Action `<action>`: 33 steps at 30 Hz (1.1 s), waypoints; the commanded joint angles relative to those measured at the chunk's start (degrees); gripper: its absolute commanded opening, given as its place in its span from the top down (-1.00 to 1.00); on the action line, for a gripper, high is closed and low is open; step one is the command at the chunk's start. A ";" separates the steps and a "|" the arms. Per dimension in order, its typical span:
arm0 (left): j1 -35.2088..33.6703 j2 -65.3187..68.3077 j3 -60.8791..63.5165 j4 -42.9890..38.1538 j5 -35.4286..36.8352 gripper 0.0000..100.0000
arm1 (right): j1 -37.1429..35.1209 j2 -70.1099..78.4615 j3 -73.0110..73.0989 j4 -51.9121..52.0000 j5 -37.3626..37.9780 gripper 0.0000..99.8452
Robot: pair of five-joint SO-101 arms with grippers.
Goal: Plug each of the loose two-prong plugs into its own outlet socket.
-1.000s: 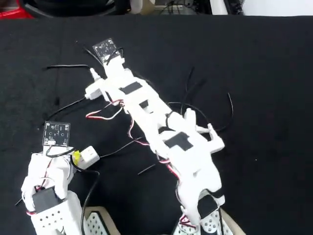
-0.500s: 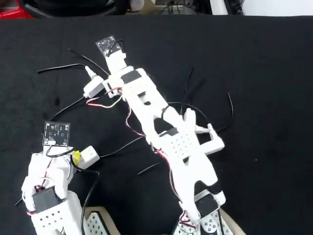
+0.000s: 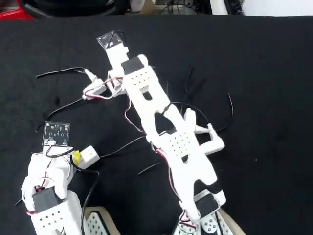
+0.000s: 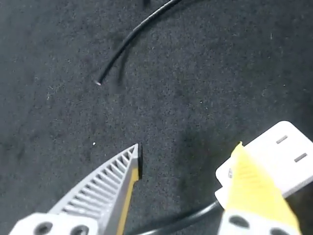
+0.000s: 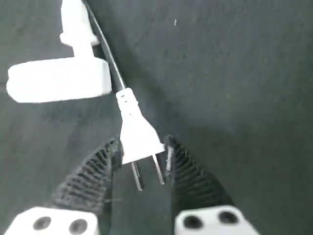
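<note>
My right gripper [image 5: 142, 154] is shut on a white two-prong plug [image 5: 137, 139], one finger on each side and the prongs pointing back at the camera. The plug's black cable [image 5: 105, 54] runs away past a white block [image 5: 56, 81]. In the high view the right arm [image 3: 146, 98] stretches toward the table's far left. My left gripper [image 4: 188, 147] is open over bare cloth at the near left. Its yellow finger [image 4: 249, 181] lies against a white outlet socket [image 4: 283, 152], which sits outside the jaws. This socket [image 3: 89, 155] is beside the left arm [image 3: 49, 186].
Loose black cables lie across the black cloth: one at the far left [image 3: 56, 72], several right of the right arm [image 3: 205, 98], a short one near the front [image 3: 146, 169]. A cable end [image 4: 117, 54] lies ahead of the left gripper. The table's back edge [image 3: 195, 14] borders clutter.
The right arm has swung its wrist farther toward the table's back and turned. The black cable at the far left has shifted left with it. The left arm has stayed still.
</note>
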 commanded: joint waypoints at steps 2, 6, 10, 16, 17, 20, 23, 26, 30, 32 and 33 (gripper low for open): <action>0.04 0.00 0.57 -0.35 -0.70 0.41 | 0.79 -2.86 -12.70 16.26 0.53 0.97; 0.13 0.00 0.57 -0.35 -0.70 0.41 | 1.23 -4.79 -7.87 16.09 -0.09 0.98; 0.13 0.00 0.57 -0.35 -0.70 0.41 | 0.26 -11.38 6.29 16.00 -0.09 0.98; 0.13 0.00 1.01 -0.44 -0.70 0.41 | -0.18 -26.95 28.62 13.54 0.00 0.98; 0.13 0.00 1.01 -0.44 -0.70 0.41 | -0.62 -29.49 33.19 11.96 0.09 0.98; 0.13 0.00 1.01 -0.44 -0.70 0.41 | -2.55 -37.41 48.48 4.75 0.09 0.97; 0.13 0.00 1.10 -0.44 -0.70 0.41 | -4.48 -44.79 64.04 -5.36 0.18 0.97; 0.13 0.00 1.10 -0.44 -0.70 0.41 | -5.89 -49.54 76.35 -16.26 0.62 0.97; 0.13 0.00 1.10 -0.35 -0.70 0.42 | -6.77 -50.33 81.54 -20.31 2.99 0.65; 0.13 0.00 1.10 -0.35 -0.70 0.42 | -6.77 -50.42 81.36 -19.69 3.25 0.44; 0.13 0.00 1.10 -0.35 -0.70 0.42 | -6.77 -50.68 81.19 -19.34 3.25 0.41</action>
